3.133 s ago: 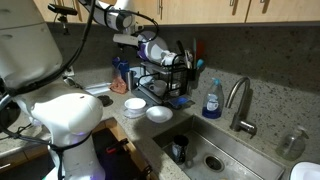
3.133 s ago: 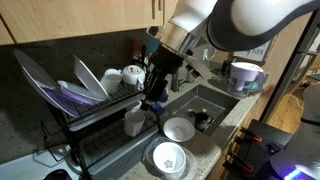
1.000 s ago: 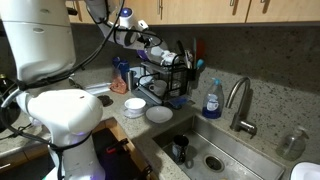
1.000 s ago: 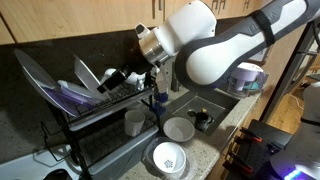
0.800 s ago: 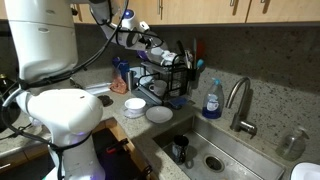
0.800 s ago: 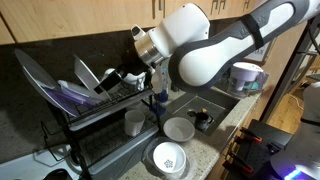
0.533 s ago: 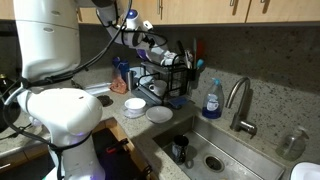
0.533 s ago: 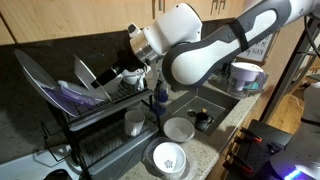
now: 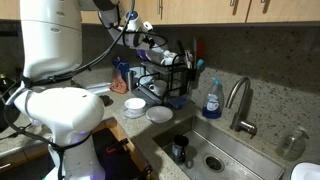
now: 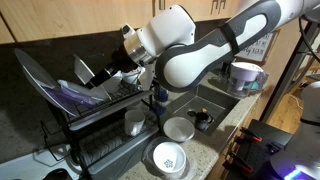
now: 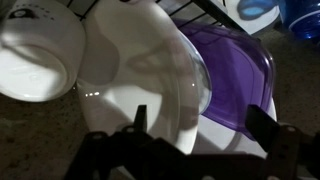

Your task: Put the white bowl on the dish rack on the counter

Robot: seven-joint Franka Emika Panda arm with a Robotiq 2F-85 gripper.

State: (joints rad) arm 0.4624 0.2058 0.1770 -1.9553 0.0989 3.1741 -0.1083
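In the wrist view the white bowl (image 11: 135,65) leans on its edge in the black wire dish rack (image 9: 168,78) (image 10: 85,120), against a purple plastic container (image 11: 240,80). A white mug (image 11: 35,55) lies beside it. My gripper (image 11: 200,115) is open, with nothing between its dark fingers (image 11: 262,125), and sits a little back from the bowl. In both exterior views the gripper (image 9: 148,45) (image 10: 105,80) hovers at the rack's upper tier and hides part of the bowl. The rack stands on the speckled counter (image 10: 212,142).
Two shallow white dishes (image 9: 135,105) (image 9: 158,114) lie on the counter in front of the rack. A steel sink (image 9: 215,155), faucet (image 9: 238,100) and blue soap bottle (image 9: 212,100) stand to one side. A mug (image 10: 133,122) sits in the rack's lower tier.
The arm has swung along the rack's upper tier, carrying the open gripper sideways. The bowl and the other dishes have stayed where they were.
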